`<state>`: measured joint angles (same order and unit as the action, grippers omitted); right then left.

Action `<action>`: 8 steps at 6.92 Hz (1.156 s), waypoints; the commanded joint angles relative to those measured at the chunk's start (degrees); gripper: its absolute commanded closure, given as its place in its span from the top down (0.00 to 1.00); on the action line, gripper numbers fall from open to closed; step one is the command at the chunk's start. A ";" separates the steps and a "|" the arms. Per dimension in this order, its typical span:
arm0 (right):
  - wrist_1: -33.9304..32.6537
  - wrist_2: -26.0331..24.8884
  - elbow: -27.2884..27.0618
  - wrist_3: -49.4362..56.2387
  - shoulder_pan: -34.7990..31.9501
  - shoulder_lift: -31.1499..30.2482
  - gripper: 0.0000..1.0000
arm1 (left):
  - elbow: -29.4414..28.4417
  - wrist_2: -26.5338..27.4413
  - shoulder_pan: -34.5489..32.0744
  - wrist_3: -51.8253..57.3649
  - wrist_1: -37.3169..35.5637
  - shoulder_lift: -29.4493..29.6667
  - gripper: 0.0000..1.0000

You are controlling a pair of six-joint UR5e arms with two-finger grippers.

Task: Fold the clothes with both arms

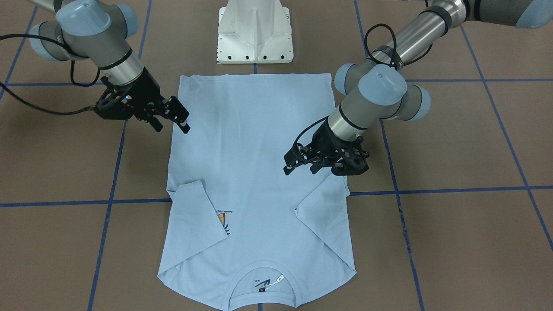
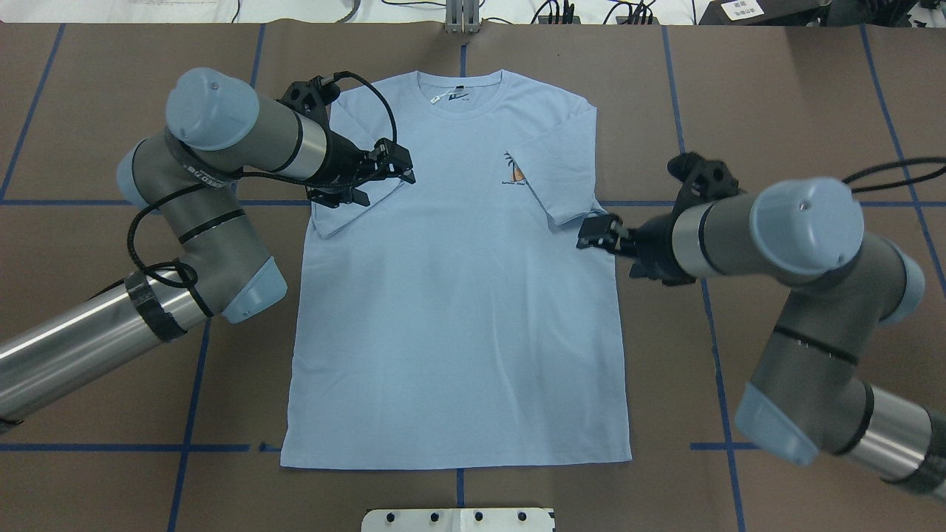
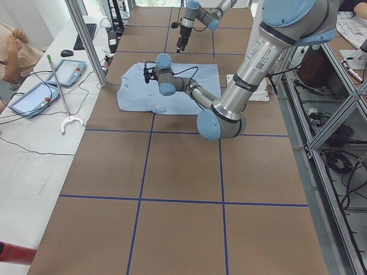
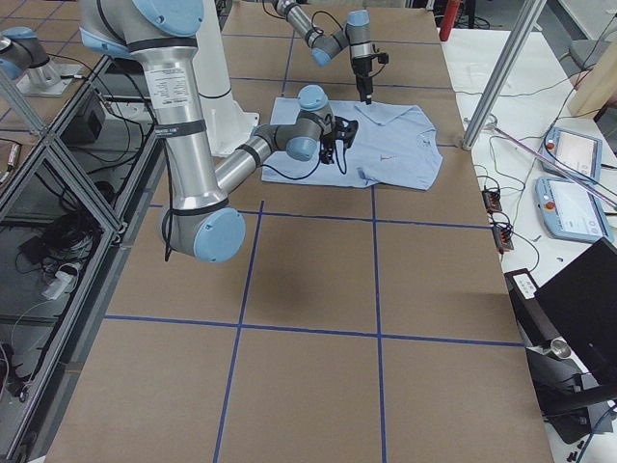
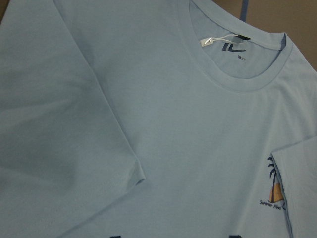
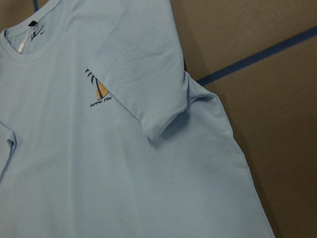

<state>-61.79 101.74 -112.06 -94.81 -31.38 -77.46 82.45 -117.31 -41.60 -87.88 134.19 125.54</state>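
The pale blue T-shirt (image 2: 458, 310) lies flat on the brown table, chest up, collar away from the robot. Both sleeves are folded inward; the right one (image 2: 562, 170) partly covers the palm-tree print (image 2: 515, 174). My left gripper (image 2: 388, 188) hovers open and empty over the folded left sleeve (image 2: 332, 219). It also shows in the front-facing view (image 1: 300, 169). My right gripper (image 2: 602, 255) is open and empty at the shirt's right edge, just below the right sleeve. It also shows in the front-facing view (image 1: 173, 125). The wrist views show the shirt (image 5: 173, 148) (image 6: 99, 173) and some table.
The white pedestal base (image 1: 255, 34) stands just behind the shirt's hem. Blue tape lines (image 2: 96, 447) cross the brown table. A side bench with tablets (image 3: 69, 71) and a person's arm (image 3: 17, 48) lies beyond the collar end.
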 commanded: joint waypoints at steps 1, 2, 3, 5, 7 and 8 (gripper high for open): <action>-16.75 -16.94 -10.76 -9.63 16.28 -3.31 0.96 | 3.95 0.23 0.37 -0.45 -0.15 -2.14 0.91; -20.53 -23.97 -11.25 -16.30 23.83 -4.18 0.91 | 5.52 0.32 0.29 -1.41 -0.24 -2.40 0.91; -21.26 -29.27 -11.16 -22.55 29.04 -6.28 0.86 | 7.01 0.32 0.37 -1.94 -0.33 -3.97 0.91; -21.27 -29.76 -10.90 -24.81 31.90 -9.89 0.73 | 8.08 0.50 0.37 -2.03 -0.33 -5.65 0.91; -21.27 -29.67 -10.99 -25.85 32.26 -9.99 0.57 | 8.70 2.78 0.46 -3.34 -0.33 -5.39 0.91; -21.27 -29.76 -10.81 -25.86 32.43 -9.55 0.51 | 8.70 2.87 0.46 -3.35 -0.33 -5.57 0.91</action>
<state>-83.07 72.06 -122.96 -120.36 0.80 -87.32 91.05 -114.74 -41.17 -90.89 133.86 120.09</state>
